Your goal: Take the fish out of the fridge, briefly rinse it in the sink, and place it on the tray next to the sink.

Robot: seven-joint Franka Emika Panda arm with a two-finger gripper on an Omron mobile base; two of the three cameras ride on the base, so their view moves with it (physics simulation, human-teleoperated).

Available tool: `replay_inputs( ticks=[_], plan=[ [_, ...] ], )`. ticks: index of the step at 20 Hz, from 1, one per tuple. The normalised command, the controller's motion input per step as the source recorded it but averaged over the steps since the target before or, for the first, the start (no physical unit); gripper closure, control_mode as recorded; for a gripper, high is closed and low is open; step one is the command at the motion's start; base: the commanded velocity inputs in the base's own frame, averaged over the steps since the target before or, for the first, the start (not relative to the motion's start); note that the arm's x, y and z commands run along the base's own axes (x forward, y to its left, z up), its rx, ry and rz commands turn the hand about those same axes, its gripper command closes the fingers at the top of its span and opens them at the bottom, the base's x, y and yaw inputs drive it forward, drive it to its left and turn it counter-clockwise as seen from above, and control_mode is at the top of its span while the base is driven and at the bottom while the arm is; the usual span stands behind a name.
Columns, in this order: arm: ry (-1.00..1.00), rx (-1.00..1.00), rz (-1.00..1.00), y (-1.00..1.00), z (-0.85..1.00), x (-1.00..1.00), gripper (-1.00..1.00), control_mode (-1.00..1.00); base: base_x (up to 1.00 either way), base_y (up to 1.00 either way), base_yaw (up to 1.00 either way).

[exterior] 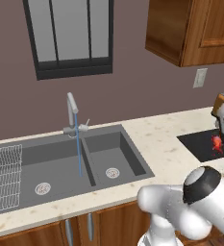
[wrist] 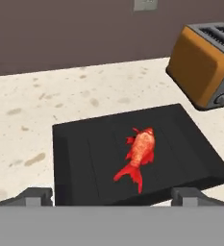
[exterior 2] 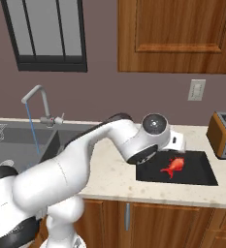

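The counter (exterior 2: 109,179) was a pale speckled stone top w/ wood cabinets below. Set into it at the left was the dark double sink (exterior: 108,153), a thin stream of water running from the faucet (exterior: 72,113) into the left basin. A wire rack (exterior: 3,178) sat at the far left, prob. over the sink's edge, though the view cut it off. To the right, the black tray (wrist: 84,158) lay flat on the counter, the red fish (wrist: 140,156) lying near its middle. Just beyond the tray stood an orange toaster (wrist: 205,72), apart from it.
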Motion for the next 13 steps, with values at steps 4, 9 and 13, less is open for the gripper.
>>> replay_inputs(
  ticks=[4, 9, 13],
  plan=[
    [-0.35, -0.24, 0.11, 1.0, -0.46, -1.0, -1.0, -1.0, 0.0, 0.0, 0.0],
    [-0.66, -0.16, 0.01, 0.36, 0.51, -0.34, -1.0, -1.0, 0.0, 0.0, 0.0],
    [-0.41, -0.04, -0.07, -0.03, 0.11, -0.74, -1.0, -1.0, 0.0, 0.0, 0.0]
  ],
)
